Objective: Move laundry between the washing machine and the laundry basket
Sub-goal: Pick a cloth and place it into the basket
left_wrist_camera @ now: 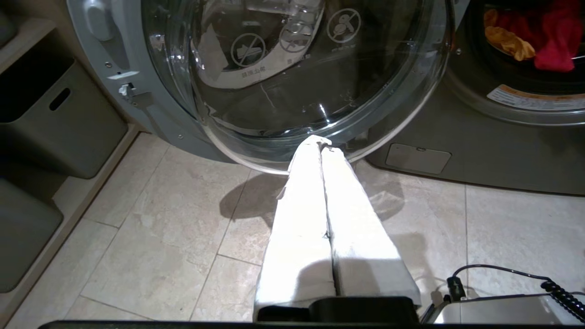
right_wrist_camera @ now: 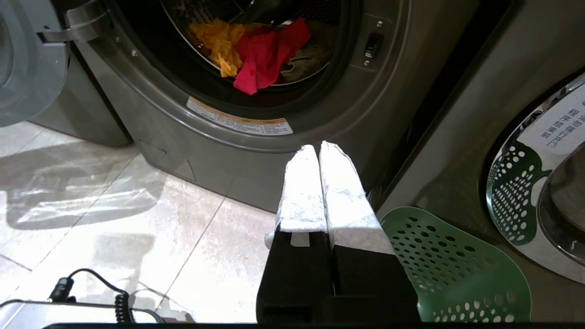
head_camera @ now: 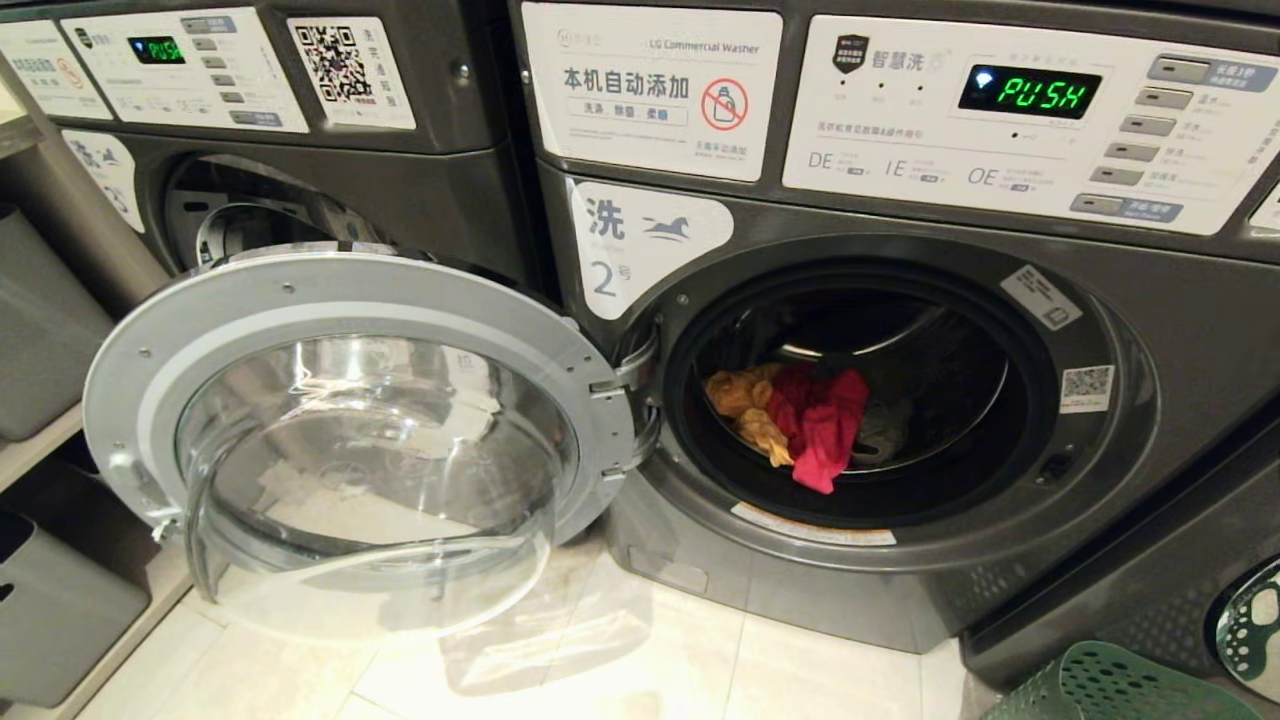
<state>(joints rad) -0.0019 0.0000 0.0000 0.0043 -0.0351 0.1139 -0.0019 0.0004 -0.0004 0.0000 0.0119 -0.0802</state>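
Since the laundry (head_camera: 800,415) is soft, light and floppy, I would pinch the red piece where it hangs over the front rim of the washing machine (head_camera: 900,400) drum. My left gripper (left_wrist_camera: 322,144) and right gripper (right_wrist_camera: 319,148) are both pressed together, holding nothing.
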